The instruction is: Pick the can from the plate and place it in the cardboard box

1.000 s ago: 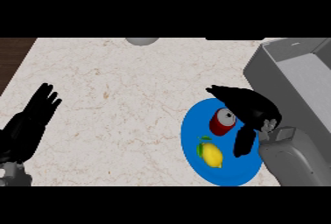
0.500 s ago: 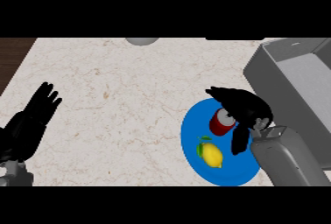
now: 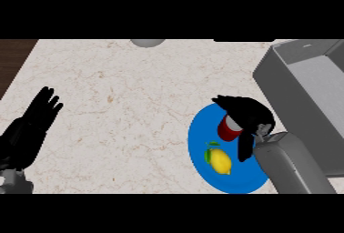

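Quick count: one can (image 3: 228, 129), one lemon (image 3: 221, 162), one blue plate (image 3: 200, 136), one grey box (image 3: 289, 98) at right, one round grey thing (image 3: 148, 42) up top, two hands (left hand (image 3: 30, 127), right hand (image 3: 250, 116)).

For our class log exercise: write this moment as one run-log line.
phase: grasp; right hand: open, reaching over red cylindrical can on round blue plate; left hand: open, resting; grey box: beside plate

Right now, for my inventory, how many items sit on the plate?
2: the can under the right hand, the lemon below it on the plate. The hand may hide more.
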